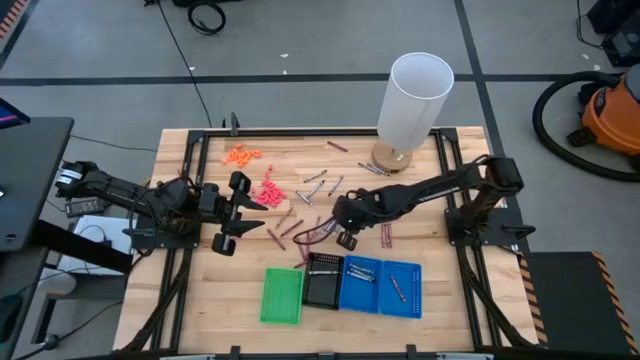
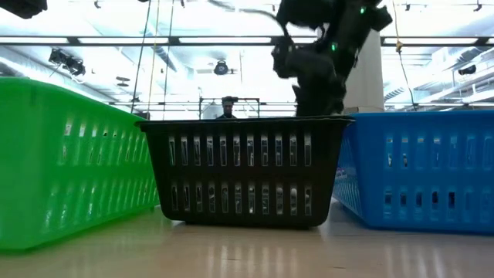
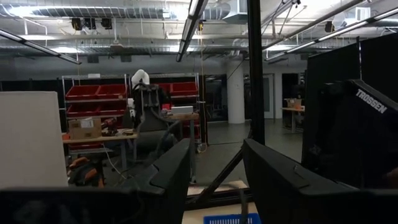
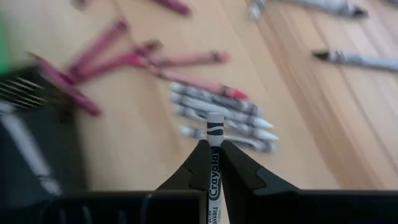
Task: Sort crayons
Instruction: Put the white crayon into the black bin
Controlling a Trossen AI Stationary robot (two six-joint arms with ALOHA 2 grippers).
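My right gripper (image 1: 345, 232) is above the table's middle, just behind the black tray (image 1: 323, 282), shut on a silvery grey crayon (image 4: 214, 134). It also shows high in the low view (image 2: 315, 58). Loose crayons lie flat on the wood: grey ones (image 4: 217, 112) and maroon and red ones (image 4: 124, 59) below it, and more of them (image 1: 316, 188) farther back. My left gripper (image 1: 240, 212) is open and empty at the table's left, by the pink-red bits (image 1: 268, 193). My right gripper pinches the grey crayon between its two fingertips (image 4: 200, 163) near one end. The crayon lies along the fingers, and one end (image 4: 214, 119) sticks out past them. It is lifted clear of the table.
A green tray (image 1: 282, 296), the black tray and two blue trays (image 1: 362, 285) (image 1: 401, 290) stand in a row near the front edge. A tall white cylinder (image 1: 413, 105) stands at the back right. Orange bits (image 1: 242, 155) lie at the back left. A person (image 2: 226, 108) is far behind.
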